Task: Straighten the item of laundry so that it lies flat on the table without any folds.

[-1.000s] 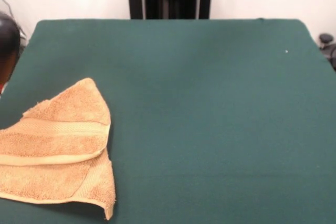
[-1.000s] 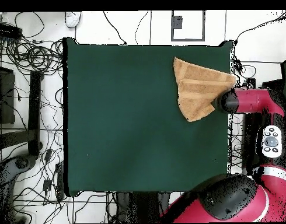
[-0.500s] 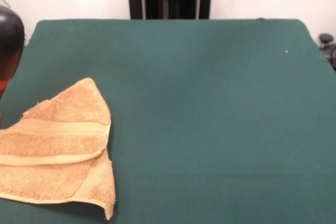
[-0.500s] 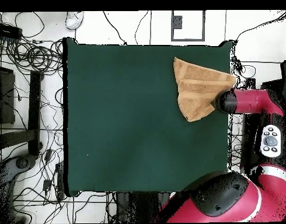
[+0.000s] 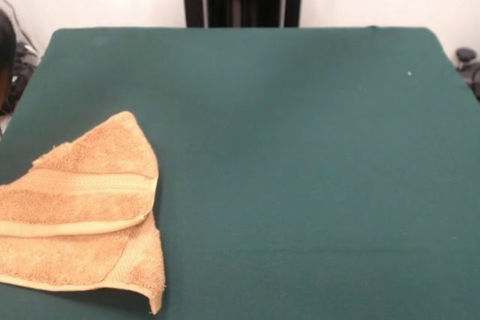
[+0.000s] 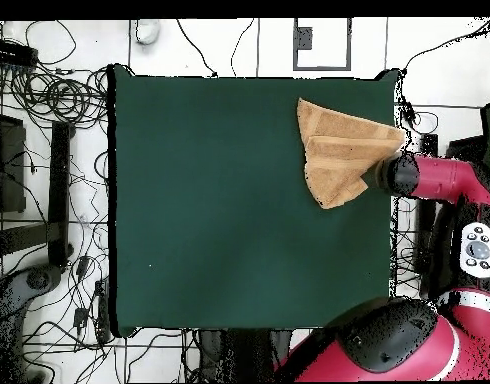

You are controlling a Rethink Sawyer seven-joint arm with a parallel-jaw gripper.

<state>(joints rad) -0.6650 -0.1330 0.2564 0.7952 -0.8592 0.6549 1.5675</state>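
The item of laundry is a tan terry towel lying folded over itself in a rough triangle, with a banded flap across its middle. In the front view it sits at the table's near left corner. From overhead the same towel lies by the right edge of the green table. The arm's black end is at the towel's right rim, over the table's edge, and hides the gripper beneath it. In the front view only a dark sliver of the arm shows at the left edge.
The red arm reaches in from beside the table's right side, with its base at the lower right. Cables cover the floor to the left of the table. A dark object stands off the table's right edge.
The arm's dark end has drawn back toward the left edge of the front view. From overhead the forearm has shifted slightly. The towel has not moved.
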